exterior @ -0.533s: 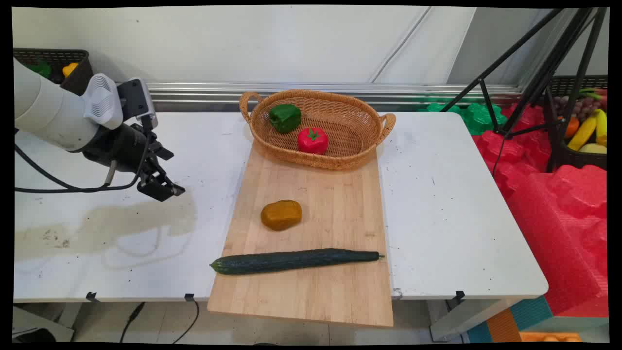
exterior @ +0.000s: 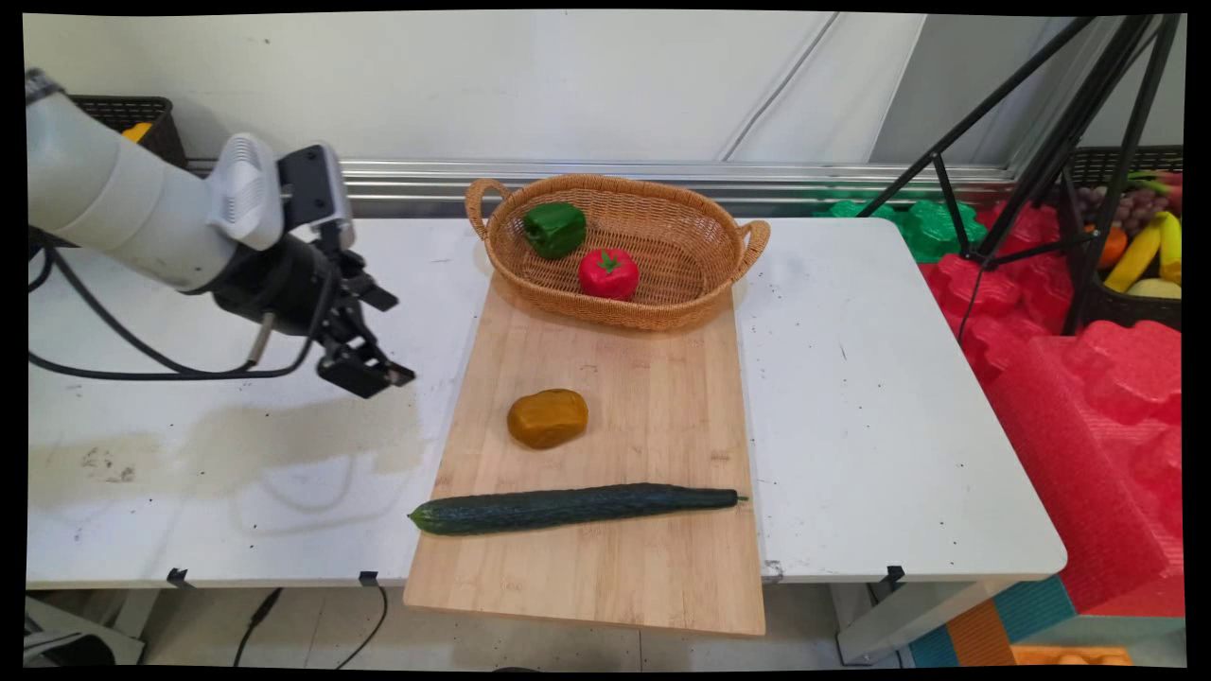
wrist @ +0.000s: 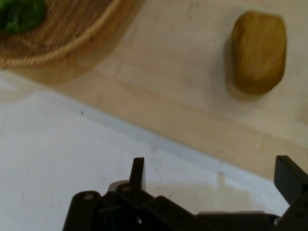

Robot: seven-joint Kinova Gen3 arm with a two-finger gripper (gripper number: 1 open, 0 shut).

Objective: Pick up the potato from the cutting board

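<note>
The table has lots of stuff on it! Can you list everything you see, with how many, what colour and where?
Table: one, white, under everything.
Cutting board: one, light wood, middle of the table, overhanging its near edge.
Basket: one, tan wicker, on the board's far end.
Green pepper: one, green, in the basket's left side.
Tomato: one, red, in the basket, beside the pepper.
Potato: one, brown, on the board, nearest the hand.
Cucumber: one, dark green, lying across the board's near part.
Hand: one, black, open, above bare table left of the board, holding nothing.
</note>
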